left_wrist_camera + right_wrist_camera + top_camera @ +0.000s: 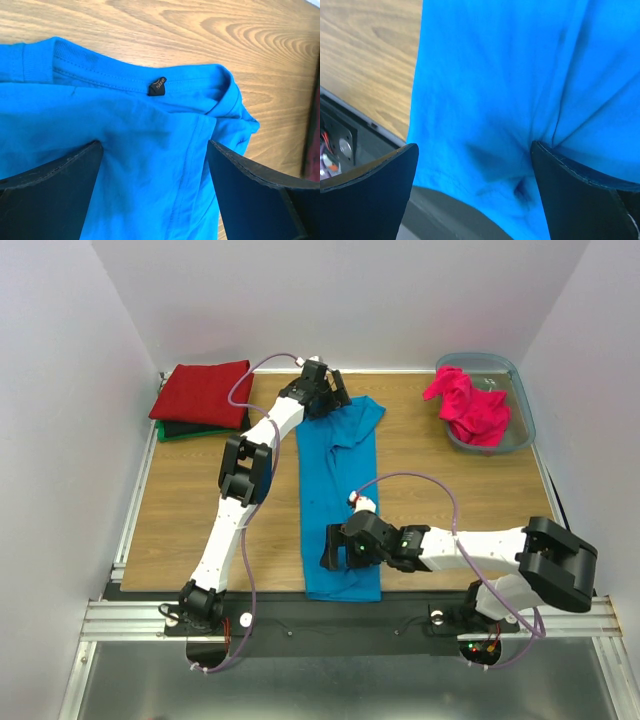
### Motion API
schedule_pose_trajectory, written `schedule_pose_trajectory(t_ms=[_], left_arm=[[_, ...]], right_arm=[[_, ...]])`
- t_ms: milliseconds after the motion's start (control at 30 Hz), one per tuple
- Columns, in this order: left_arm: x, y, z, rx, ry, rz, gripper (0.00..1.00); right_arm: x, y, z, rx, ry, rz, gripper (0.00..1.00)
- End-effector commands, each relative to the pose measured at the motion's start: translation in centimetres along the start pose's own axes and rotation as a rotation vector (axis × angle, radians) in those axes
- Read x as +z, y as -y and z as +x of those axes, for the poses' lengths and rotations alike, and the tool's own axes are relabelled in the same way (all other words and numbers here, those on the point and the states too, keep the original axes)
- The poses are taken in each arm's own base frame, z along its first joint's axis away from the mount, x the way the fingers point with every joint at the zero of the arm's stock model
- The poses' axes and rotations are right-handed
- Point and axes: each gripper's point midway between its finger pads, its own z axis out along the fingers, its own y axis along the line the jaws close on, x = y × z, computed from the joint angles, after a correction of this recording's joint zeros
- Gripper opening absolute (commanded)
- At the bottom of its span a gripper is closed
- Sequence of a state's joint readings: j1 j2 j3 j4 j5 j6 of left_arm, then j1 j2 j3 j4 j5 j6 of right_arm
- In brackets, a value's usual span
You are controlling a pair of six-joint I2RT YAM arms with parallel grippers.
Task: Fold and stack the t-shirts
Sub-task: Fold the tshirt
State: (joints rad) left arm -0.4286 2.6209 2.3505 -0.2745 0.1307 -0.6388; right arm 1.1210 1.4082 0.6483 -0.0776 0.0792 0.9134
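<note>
The bright blue t-shirt (338, 490) lies as a long narrow strip down the middle of the table, collar at the far end. My left gripper (328, 398) is open over the collar end; in the left wrist view its fingers (55, 190) straddle the blue cloth (150, 150) below the neck label. My right gripper (340, 548) is open over the near hem; in the right wrist view its fingers (580, 195) press down on the blue cloth (490, 100), which overhangs the table's front edge. A magenta-pink t-shirt (468, 406) is crumpled in the bin. Folded dark red (203, 392), black and green shirts are stacked at the far left.
The translucent blue-grey bin (520, 420) stands at the far right corner. White walls close in the table on three sides. A metal rail (340, 618) runs along the near edge by the arm bases. Bare wood (180, 500) lies left of the blue shirt.
</note>
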Motion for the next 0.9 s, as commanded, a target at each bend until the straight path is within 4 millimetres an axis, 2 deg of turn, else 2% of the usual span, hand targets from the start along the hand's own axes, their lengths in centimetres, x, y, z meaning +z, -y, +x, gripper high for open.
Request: schedule_pose_trajectory(t_ms=[0, 100, 200, 300, 400, 467, 500, 533, 600, 633, 667, 700, 733, 767, 800, 833, 867], left_arm=[[1.8, -4.0, 1.6, -0.058, -0.043, -0.103, 0.99], [1.8, -4.3, 0.0, -0.088, -0.009, -0.100, 0.99], [1.7, -3.9, -2.0, -0.111, 0.034, -0.061, 0.99], [1.1, -2.5, -4.1, -0.119, 0.069, 0.001, 0.99], [-0.3, -0.4, -5.8, -0.108, 0.102, 0.052, 0.99], [-1.5, 0.1, -6.0, -0.109, 0.092, 0.055, 0.99], [-2.9, 1.1, -6.5, -0.089, 0.092, 0.078, 0.99], [-3.2, 0.6, -5.5, -0.080, 0.058, 0.062, 0.99], [-4.6, 0.9, -4.9, -0.047, 0.029, 0.051, 0.99], [-7.1, 2.5, -5.7, -0.002, 0.047, 0.061, 0.99], [-7.6, 1.1, -3.5, 0.011, -0.009, 0.001, 0.98], [-8.8, 0.7, -3.1, 0.028, -0.003, -0.049, 0.98], [-12.4, 2.3, -4.2, 0.052, 0.035, -0.038, 0.98], [-12.6, 0.2, -0.3, 0.068, -0.030, -0.106, 0.98], [-14.0, -0.1, 1.0, 0.073, -0.034, -0.123, 0.98], [-18.2, 1.6, 0.2, 0.054, 0.024, -0.088, 0.98], [-18.5, -1.2, 4.7, 0.050, -0.031, -0.126, 0.98]], right_arm=[[-2.2, -0.5, 1.2, -0.052, -0.067, -0.018, 1.00], [-4.0, -1.8, 0.0, -0.059, -0.018, -0.081, 1.00], [-4.9, -1.6, -0.9, -0.038, 0.034, -0.077, 1.00], [-6.0, -0.4, -2.0, -0.001, 0.095, -0.021, 1.00], [-7.1, 1.7, -3.3, 0.049, 0.170, 0.096, 1.00], [-7.4, 3.4, -3.9, 0.068, 0.203, 0.175, 1.00], [-7.5, 3.9, -4.0, 0.081, 0.207, 0.197, 1.00], [-7.3, 4.9, -3.9, 0.091, 0.205, 0.240, 1.00], [-7.2, 5.7, -3.6, 0.111, 0.197, 0.269, 1.00], [-7.1, 6.1, -3.6, 0.130, 0.197, 0.283, 1.00], [-6.9, 6.8, -3.0, 0.138, 0.186, 0.299, 1.00], [-6.9, 7.0, -2.7, 0.147, 0.180, 0.300, 1.00], [-6.9, 7.3, -2.4, 0.148, 0.171, 0.301, 0.99], [-6.7, 8.0, -1.5, 0.146, 0.147, 0.315, 0.99], [-6.7, 8.2, -1.2, 0.152, 0.138, 0.313, 0.98], [-6.7, 8.5, -0.8, 0.163, 0.131, 0.313, 0.97], [-6.7, 8.6, -0.3, 0.173, 0.113, 0.307, 0.97]])
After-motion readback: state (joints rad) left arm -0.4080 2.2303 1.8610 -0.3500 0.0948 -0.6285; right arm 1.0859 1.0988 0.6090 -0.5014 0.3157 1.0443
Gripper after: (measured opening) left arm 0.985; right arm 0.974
